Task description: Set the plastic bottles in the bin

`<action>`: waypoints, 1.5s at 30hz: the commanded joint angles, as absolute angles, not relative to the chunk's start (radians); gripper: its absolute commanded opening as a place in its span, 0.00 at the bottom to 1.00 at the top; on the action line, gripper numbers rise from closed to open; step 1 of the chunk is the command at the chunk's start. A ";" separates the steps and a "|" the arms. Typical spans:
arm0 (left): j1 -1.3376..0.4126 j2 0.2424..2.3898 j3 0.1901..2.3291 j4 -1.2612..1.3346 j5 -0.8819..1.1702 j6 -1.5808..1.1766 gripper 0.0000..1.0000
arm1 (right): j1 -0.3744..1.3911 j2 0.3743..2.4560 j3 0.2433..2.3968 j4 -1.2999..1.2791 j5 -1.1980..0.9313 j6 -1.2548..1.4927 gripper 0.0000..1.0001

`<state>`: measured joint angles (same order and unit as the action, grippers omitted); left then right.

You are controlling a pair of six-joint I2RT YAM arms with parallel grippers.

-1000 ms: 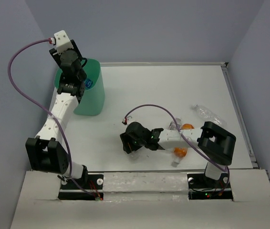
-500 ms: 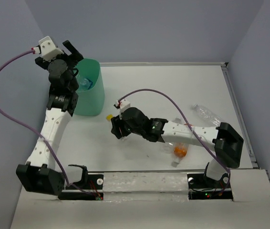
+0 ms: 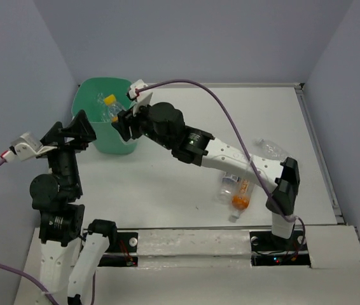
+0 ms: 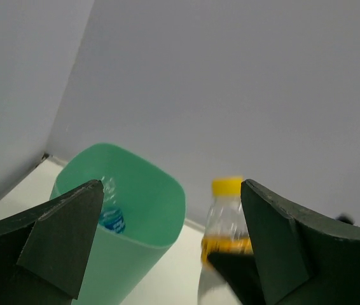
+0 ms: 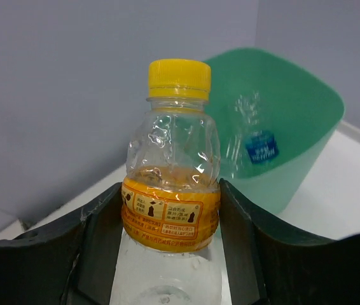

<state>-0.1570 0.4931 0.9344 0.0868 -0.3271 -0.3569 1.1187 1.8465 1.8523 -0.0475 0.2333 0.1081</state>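
Observation:
The mint-green bin [image 3: 117, 143] stands at the far left, with a blue-labelled bottle [image 5: 261, 146] lying inside it. My right gripper [image 3: 122, 115] is shut on a short yellow-capped bottle [image 3: 110, 106] with an orange label, held upright at the bin's right rim. In the right wrist view this bottle [image 5: 172, 166] sits between the jaws of the right gripper [image 5: 170, 210], with the bin [image 5: 307, 121] behind it. My left gripper [image 3: 70, 132] is open and empty, near the bin's front-left. The left wrist view shows the bin [image 4: 143, 210] and the held bottle [image 4: 227, 216].
Two bottles lie side by side at the near right: a clear one [image 3: 228, 185] and an orange-labelled one [image 3: 241, 194]. A crumpled clear bottle [image 3: 273, 150] lies at the right. A raised rail [image 3: 317, 146] edges the table's right side.
My left gripper opened over the bin, left a blue-labelled bottle inside and drew back toward the near left. My right arm carried the yellow-capped bottle from mid-table to the bin.

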 commanded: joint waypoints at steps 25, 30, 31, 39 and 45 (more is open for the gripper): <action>-0.225 0.249 0.704 0.025 -0.370 -0.408 0.99 | 0.989 2.473 2.560 0.385 0.064 0.054 0.95; -0.225 0.250 0.698 0.026 -0.345 -0.405 0.99 | 0.937 2.355 2.488 0.316 0.054 0.121 0.95; -0.227 0.250 0.696 0.026 -0.342 -0.405 0.99 | 0.927 2.271 2.444 0.305 0.052 0.129 0.95; -0.261 0.227 0.686 0.048 -0.270 -0.390 0.99 | 0.634 1.686 1.650 0.089 0.130 0.120 0.90; -0.321 0.212 0.693 0.049 -0.241 -0.377 0.99 | 0.293 1.389 1.251 -0.215 0.127 0.247 0.86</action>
